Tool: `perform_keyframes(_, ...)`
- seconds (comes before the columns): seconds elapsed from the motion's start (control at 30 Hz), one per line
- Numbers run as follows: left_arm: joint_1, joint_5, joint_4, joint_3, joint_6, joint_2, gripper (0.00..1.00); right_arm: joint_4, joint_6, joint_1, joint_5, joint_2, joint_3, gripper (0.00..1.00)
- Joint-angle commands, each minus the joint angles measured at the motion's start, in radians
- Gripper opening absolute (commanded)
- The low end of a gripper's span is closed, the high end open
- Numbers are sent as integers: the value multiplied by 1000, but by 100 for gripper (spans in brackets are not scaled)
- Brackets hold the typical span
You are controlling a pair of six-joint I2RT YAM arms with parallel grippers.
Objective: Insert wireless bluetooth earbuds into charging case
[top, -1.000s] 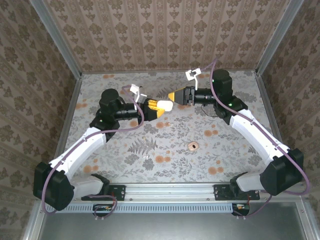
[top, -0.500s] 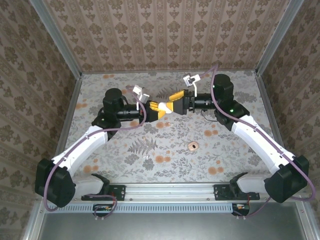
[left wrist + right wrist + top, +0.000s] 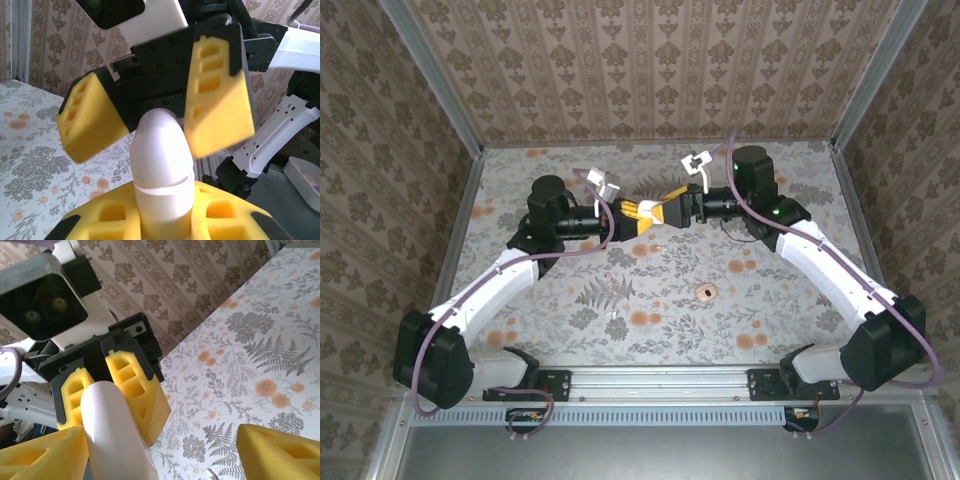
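White glossy plastic, the charging case (image 3: 162,170) stands pinched between the yellow foam pads of my left gripper (image 3: 636,212), which is pressed together on the part below the seam and holds it off the table (image 3: 780,310), toward 12 o'clock from the table's middle; the rounded lid end juts toward 3 o'clock, I judge so that the other arm can get at it; my right gripper (image 3: 665,206) comes in from 3 o'clock with its jaws spread, one pad on either side of that lid end and, as far as the left wrist view tells me, not touching it; I read this as lining up to work the lid while the left steadies the body; the seam looks closed or barely cracked, so I reckon the earbuds cannot go in yet; a pinkish disc (image 3: 706,292) lies on the table at about 5 o'clock from the case, well apart.
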Motion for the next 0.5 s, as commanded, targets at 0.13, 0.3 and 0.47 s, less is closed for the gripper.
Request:
perform_keyframes(0.13,-5,47,40,13,-4,-24,0,86,150,-93,11,84,15,76)
perform_keyframes(0.3,1,17,24,-14,19,-43,0,115,182,-94,-5,94,12,76)
perform_keyframes(0.47,43,13,-27,-14,44,-53,0,96,202,-100,20,55,-8,76)
